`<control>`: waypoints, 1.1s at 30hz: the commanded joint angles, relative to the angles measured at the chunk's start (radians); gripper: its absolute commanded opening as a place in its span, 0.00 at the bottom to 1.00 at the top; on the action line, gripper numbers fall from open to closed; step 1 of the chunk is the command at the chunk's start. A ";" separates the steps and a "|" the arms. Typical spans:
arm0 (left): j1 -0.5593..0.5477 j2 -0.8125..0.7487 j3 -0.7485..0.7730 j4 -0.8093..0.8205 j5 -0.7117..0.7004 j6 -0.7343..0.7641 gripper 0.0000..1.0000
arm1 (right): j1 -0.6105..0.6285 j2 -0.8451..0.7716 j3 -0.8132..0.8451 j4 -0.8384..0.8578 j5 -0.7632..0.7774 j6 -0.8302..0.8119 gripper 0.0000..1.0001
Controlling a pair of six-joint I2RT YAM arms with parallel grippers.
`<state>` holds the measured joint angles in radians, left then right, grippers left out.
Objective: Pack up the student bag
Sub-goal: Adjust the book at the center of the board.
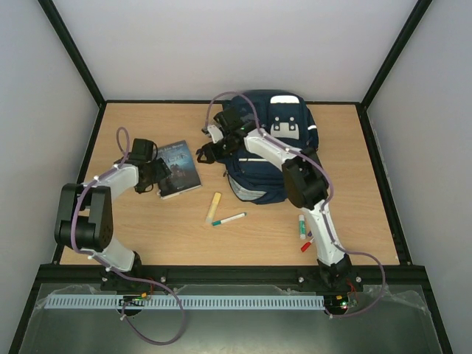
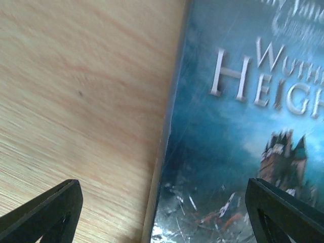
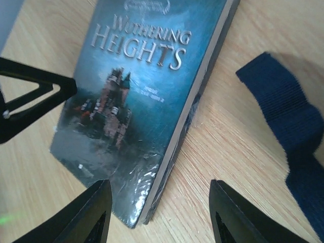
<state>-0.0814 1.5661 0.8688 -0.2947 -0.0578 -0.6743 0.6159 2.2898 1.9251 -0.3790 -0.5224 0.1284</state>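
Note:
The student bag, a navy backpack with a grey-white patch, lies at the back right of the table under my right arm. One of its blue straps trails on the wood. A blue book titled Wuthering Heights lies flat to the left of the bag. My left gripper is open at the book's left side. In its wrist view, the left gripper straddles the edge of the book. My right gripper is open low over the right edge of the book, not touching it.
A yellow eraser-like piece and a green-capped pen lie on the table in front of the book. Markers, one of them red, lie by the right arm. Black frame posts edge the table.

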 commanded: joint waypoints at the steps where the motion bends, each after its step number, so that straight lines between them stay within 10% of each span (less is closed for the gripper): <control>1: -0.001 0.027 -0.034 0.035 0.112 -0.009 0.89 | 0.035 0.069 0.085 -0.103 0.028 0.027 0.53; 14: -0.102 0.070 -0.110 0.014 0.131 -0.029 0.77 | 0.071 0.180 0.068 -0.133 0.057 0.031 0.40; 33: -0.299 -0.102 -0.383 0.065 0.093 -0.135 0.75 | 0.108 -0.076 -0.334 -0.056 -0.058 0.007 0.25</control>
<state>-0.3645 1.4281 0.5705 -0.0643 -0.0525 -0.7685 0.6975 2.2433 1.6402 -0.3656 -0.5568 0.1532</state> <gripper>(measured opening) 0.752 0.247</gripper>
